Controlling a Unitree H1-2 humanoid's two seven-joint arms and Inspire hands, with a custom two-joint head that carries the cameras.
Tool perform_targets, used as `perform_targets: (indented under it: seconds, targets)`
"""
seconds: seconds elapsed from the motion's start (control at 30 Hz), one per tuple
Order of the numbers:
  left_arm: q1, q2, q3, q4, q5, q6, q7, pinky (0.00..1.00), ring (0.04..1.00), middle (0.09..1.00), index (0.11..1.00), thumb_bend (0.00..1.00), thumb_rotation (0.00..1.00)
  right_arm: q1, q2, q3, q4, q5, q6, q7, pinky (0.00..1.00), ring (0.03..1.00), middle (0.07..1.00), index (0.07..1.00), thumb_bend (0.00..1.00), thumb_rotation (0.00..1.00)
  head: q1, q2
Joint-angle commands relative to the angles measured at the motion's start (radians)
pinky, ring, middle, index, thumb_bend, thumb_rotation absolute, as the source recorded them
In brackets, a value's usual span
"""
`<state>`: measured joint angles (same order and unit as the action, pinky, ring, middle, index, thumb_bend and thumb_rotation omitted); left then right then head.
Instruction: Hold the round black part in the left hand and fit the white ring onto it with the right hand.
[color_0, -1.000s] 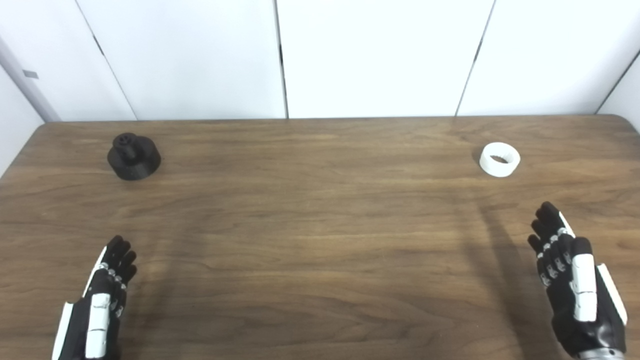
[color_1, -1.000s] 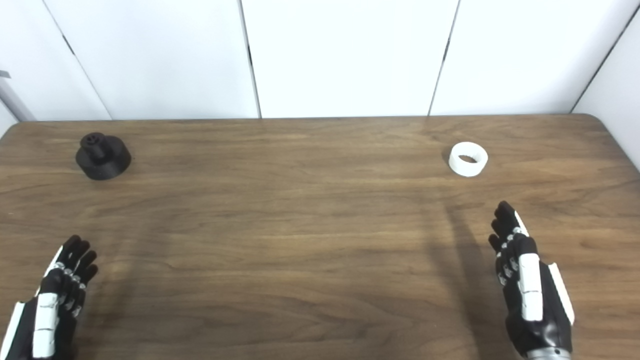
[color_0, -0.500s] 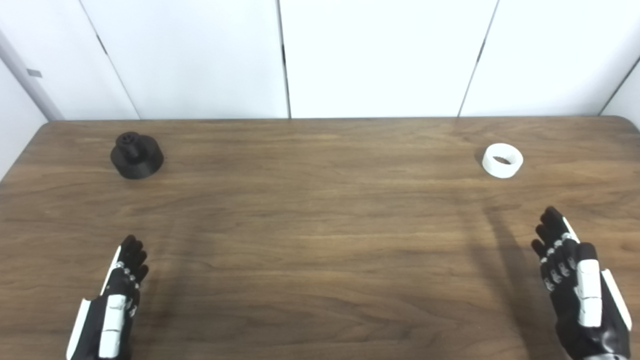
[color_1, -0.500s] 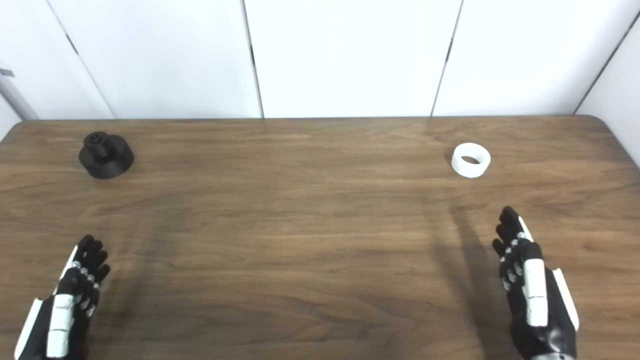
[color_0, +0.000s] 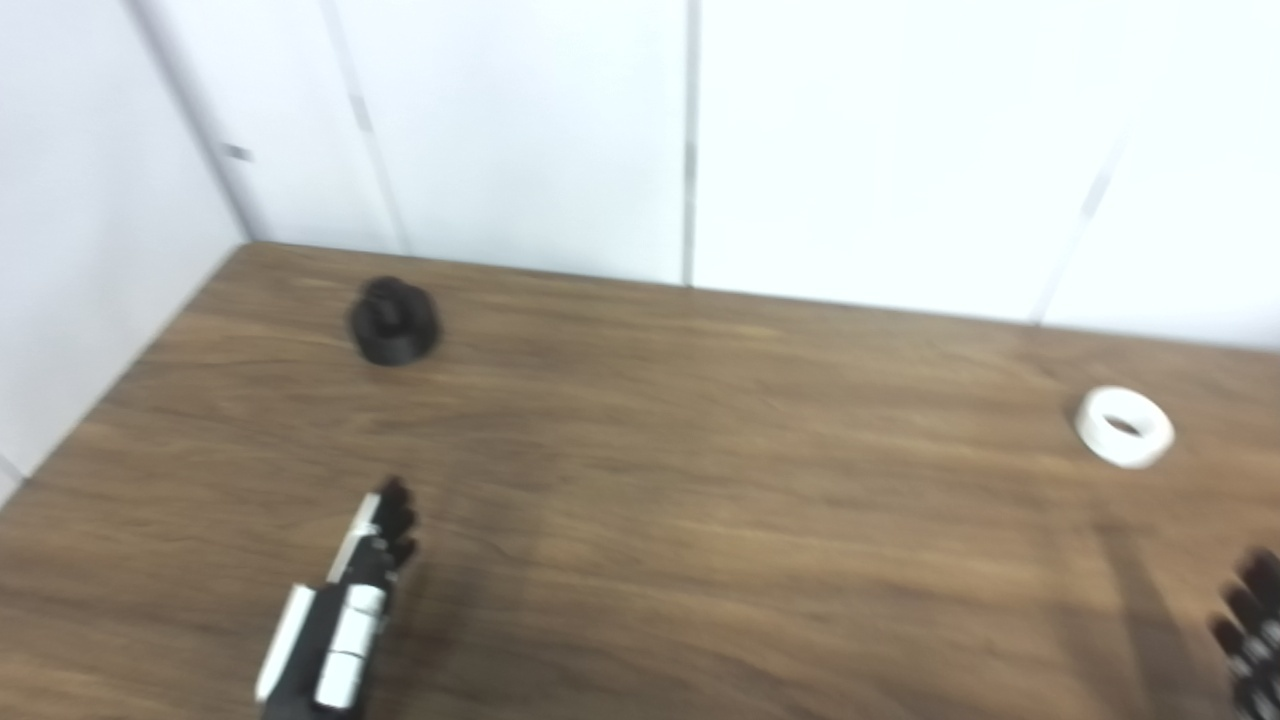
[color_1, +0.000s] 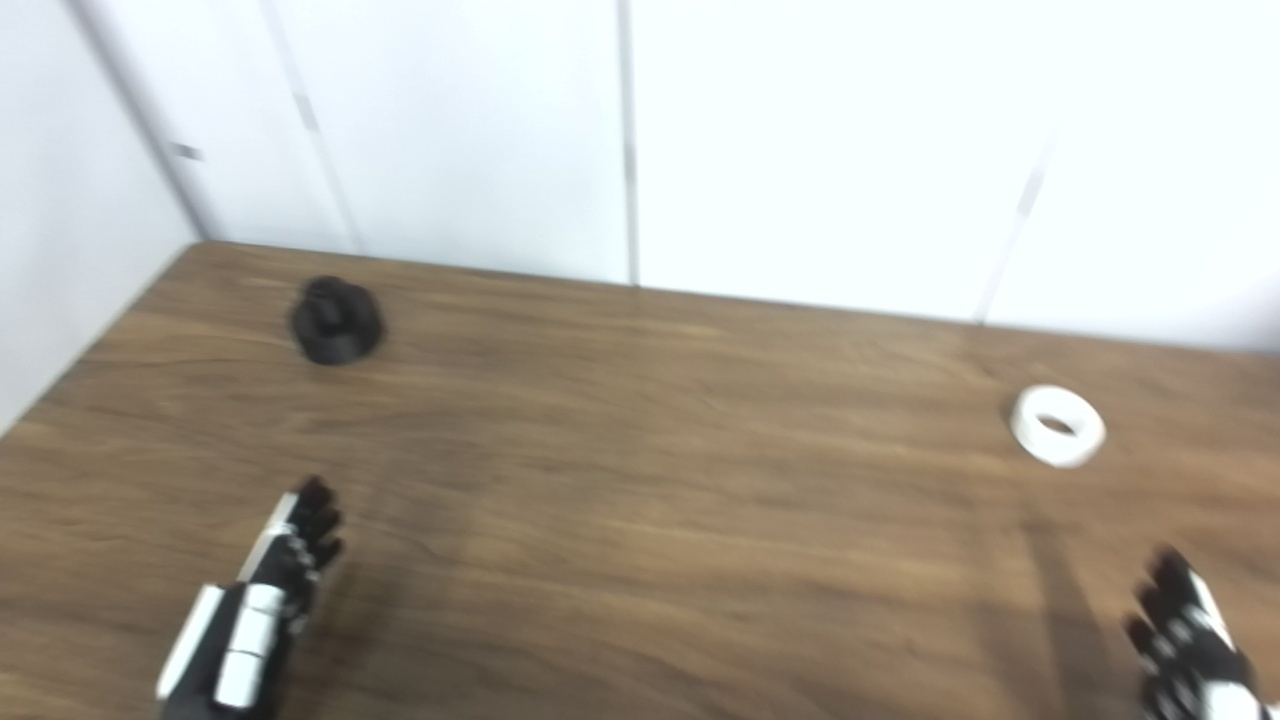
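The round black part (color_0: 392, 322) stands on the wooden table (color_0: 700, 520) at the far left, with nothing touching it. The white ring (color_0: 1124, 427) lies flat at the far right, also alone. My left hand (color_0: 345, 610) hovers near the front left with its fingers straight and apart, well short of the black part and holding nothing. My right hand (color_1: 1185, 645) shows only partly at the bottom right corner, fingers spread, empty, in front of the ring. Both views are blurred.
White wall panels (color_0: 520, 130) stand behind the table, and a side wall (color_0: 90, 250) runs along the table's left edge. The table's far edge meets the wall just behind both parts.
The whole picture has swung to the left and tilted, so the camera has moved. The black part and ring lie where they were. The right hand now sits mostly out of frame.
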<state>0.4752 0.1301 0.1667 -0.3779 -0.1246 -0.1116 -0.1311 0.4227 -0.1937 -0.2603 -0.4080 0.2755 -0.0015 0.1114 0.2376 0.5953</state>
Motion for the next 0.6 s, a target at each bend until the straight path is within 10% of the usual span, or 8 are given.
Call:
perform_targets:
  seconds: [0.0,0.57]
  targets:
    - [0.002,-0.003,-0.003,-0.038,0.01,-0.025,0.013,0.97,0.99,1.0,1.0,0.62,0.92,-0.016,-0.018,-0.01,0.005,0.015,-0.067,0.017,1.0,1.0,0.984,0.958,0.57,1.0,0.013,-0.005]
    - [-0.003,-0.043,-0.049,-0.014,0.111,-0.053,0.054,0.98,0.988,0.998,1.0,0.65,0.92,-0.03,-0.028,-0.025,0.074,0.026,-0.11,0.03,1.0,1.0,0.976,0.945,0.59,0.99,0.122,-0.068]
